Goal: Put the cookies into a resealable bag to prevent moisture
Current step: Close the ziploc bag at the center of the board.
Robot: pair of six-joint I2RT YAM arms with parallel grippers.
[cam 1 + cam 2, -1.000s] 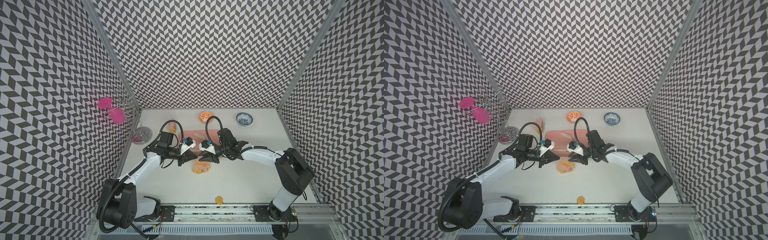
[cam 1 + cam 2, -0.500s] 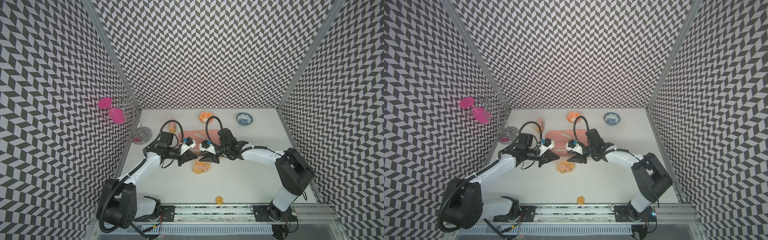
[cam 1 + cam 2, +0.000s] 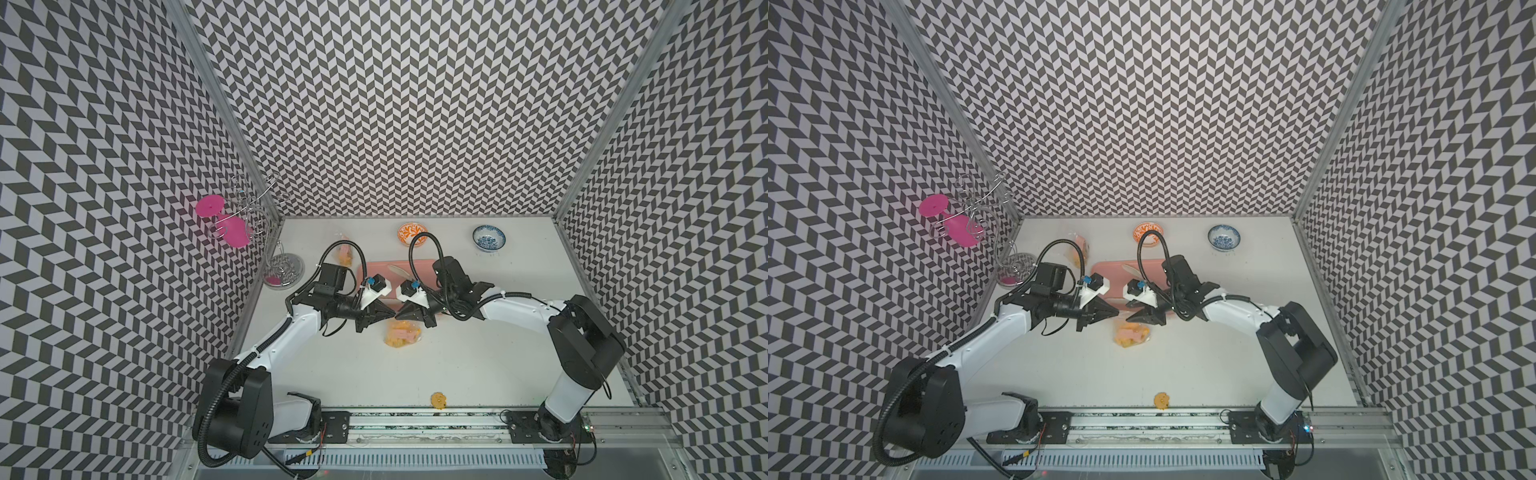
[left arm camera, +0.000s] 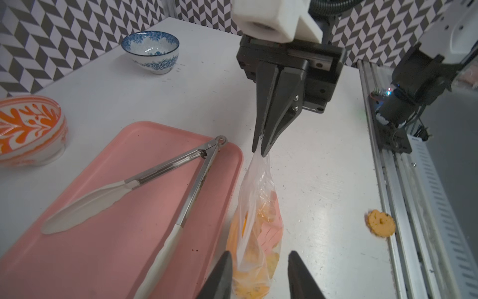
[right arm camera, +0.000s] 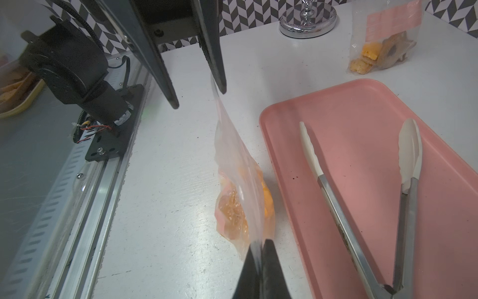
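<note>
At table centre, just 6 o'clock of the pink tray, the grip has swapped. A second ago the left gripper was shut and the right gripper part open. Now the right one is clamped tight on one end of the resealable bag top, and the left one's fingers stand apart with the film running between them. In the right wrist view the film brushes one finger but isn't pinched. My read is that the bag now hangs from the right side alone, mid-regrip or mid-pass along the zip, and I can't tell whether the seal is pressed shut. The bag is clear film with a pink panel, its top edge pulled taut and its belly sagging onto the table. The cookies are a yellow-orange heap at the bottom. One stray cookie lies loose at 6 o'clock by the front rail, so the job isn't finished. A second bag with cookies sits at 11 o'clock, and tongs lie in the tray.
</note>
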